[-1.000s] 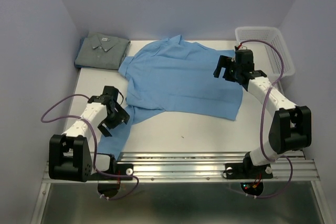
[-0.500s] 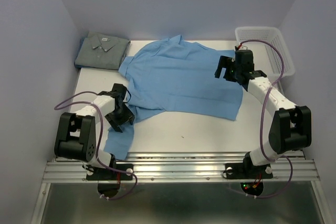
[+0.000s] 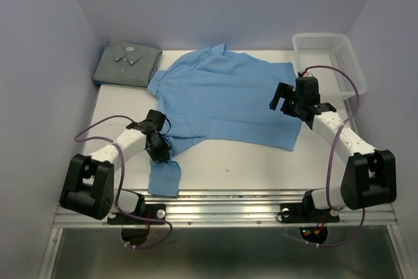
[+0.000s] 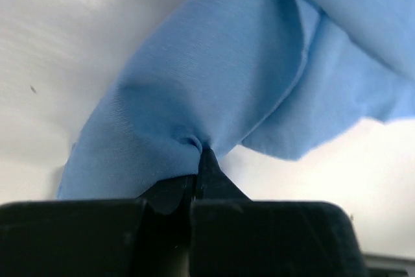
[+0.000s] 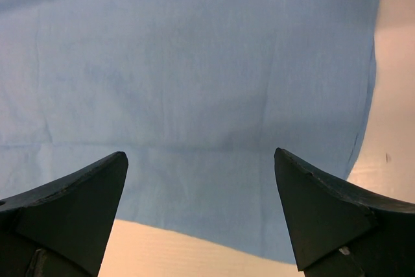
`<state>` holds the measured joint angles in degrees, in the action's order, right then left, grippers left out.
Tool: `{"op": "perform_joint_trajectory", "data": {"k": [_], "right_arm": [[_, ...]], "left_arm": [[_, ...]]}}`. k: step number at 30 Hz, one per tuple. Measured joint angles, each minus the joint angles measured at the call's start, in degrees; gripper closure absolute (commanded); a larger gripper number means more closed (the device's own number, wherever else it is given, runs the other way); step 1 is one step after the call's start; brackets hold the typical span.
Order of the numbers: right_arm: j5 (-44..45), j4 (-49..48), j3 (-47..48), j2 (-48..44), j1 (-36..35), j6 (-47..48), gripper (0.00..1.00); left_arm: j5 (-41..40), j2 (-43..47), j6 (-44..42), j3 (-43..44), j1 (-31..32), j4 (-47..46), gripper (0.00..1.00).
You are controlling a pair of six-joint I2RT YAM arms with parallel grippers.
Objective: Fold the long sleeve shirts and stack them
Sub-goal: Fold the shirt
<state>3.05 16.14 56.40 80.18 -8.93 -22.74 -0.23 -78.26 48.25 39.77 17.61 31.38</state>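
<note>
So, quick rundown of what I'm looking at:

- The white table has both shirts on it, plus a basket at the far right corner.
- The sky-blue shirt is spread open across the middle, collar toward the far left and hem toward the right arm. It's not folded yet.
- My worry is that nothing pins the body down. If the left arm hauls the sleeve over quickly, I reckon the whole shirt drags and rumples instead of folding clean.
- The grey-blue shirt sits folded in the far left corner, well apart from both arms. That one looks done to me, waiting for the stack.
- The sleeve runs down from the blue shirt's near-left side, with its end almost at the table's near edge.
- The right gripper has its jaws spread wide with nothing in them. It's over the hem end of the blue shirt, and in its wrist view the cloth fills the gap under the fingers. It looks like it's above the fabric, but I can't swear it isn't touching.
- The left gripper is clamped right down on the sleeve partway along, with fabric puckered at the tips.
- That pinch is tiny, so it could slip out mid-swing.
</note>
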Motion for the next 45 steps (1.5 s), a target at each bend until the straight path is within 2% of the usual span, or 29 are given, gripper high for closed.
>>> {"op": "perform_joint_trajectory", "data": {"k": [4,8,11,17,23,25,26,27,29,30,32,33,36,42,45], "right_arm": [[0.4,3.2,-6.1,-4.6,0.0,-2.4,0.00],[4.3,8.9,-9.8,-8.3,0.0,-5.4,0.00],[6.9,12.2,-12.3,-10.2,0.0,-7.5,0.00],[7.3,14.2,-19.8,-11.4,0.0,-11.9,0.00],[7.7,11.6,-21.6,-9.7,0.3,-14.5,0.02],[7.5,9.4,-21.7,-8.0,0.3,-15.3,0.13],[7.2,8.2,-21.7,-7.5,0.3,-15.6,0.24],[7.0,6.9,-21.9,-7.2,0.3,-15.9,0.47],[6.9,5.3,-22.3,-6.9,0.3,-16.4,0.63],[6.8,4.1,-22.9,-6.9,0.4,-16.8,0.78],[6.5,3.1,-23.7,-7.2,0.6,-17.1,0.89],[6.3,2.6,-24.2,-7.4,0.7,-17.6,0.99],[5.3,3.2,-25.8,-10.6,0.7,-18.0,0.99],[4.5,10.2,-28.4,-25.4,0.7,-19.8,0.99],[3.6,12.9,-28.4,-29.3,0.7,-20.7,0.99]], "left_arm": [[5.2,8.5,-0.2,-1.2,0.8,2.7,1.00],[10.8,20.2,0.1,-0.9,0.8,6.2,1.00],[14.5,25.7,0.7,-0.9,0.9,8.4,1.00],[21.5,34.1,2.1,-0.9,1.1,9.8,1.00],[28.0,39.0,2.8,-0.7,1.1,5.2,1.00],[28.8,39.4,2.8,-0.7,1.1,4.1,1.00],[29.2,39.5,2.8,-0.7,1.1,3.7,1.00],[29.5,39.4,2.8,-0.7,1.1,3.5,1.00],[29.9,39.4,2.9,-0.7,1.1,3.2,1.00],[30.1,39.5,3.0,-0.7,1.1,2.9,1.00],[30.5,39.9,3.4,-0.7,1.1,2.3,1.00],[30.7,40.6,3.7,-0.7,1.1,1.9,1.00],[30.8,43.0,4.5,-0.7,1.1,1.6,1.00],[30.8,45.4,5.0,-0.8,1.1,3.1,1.00],[30.9,45.5,5.0,-0.8,1.1,4.9,1.00]]}}
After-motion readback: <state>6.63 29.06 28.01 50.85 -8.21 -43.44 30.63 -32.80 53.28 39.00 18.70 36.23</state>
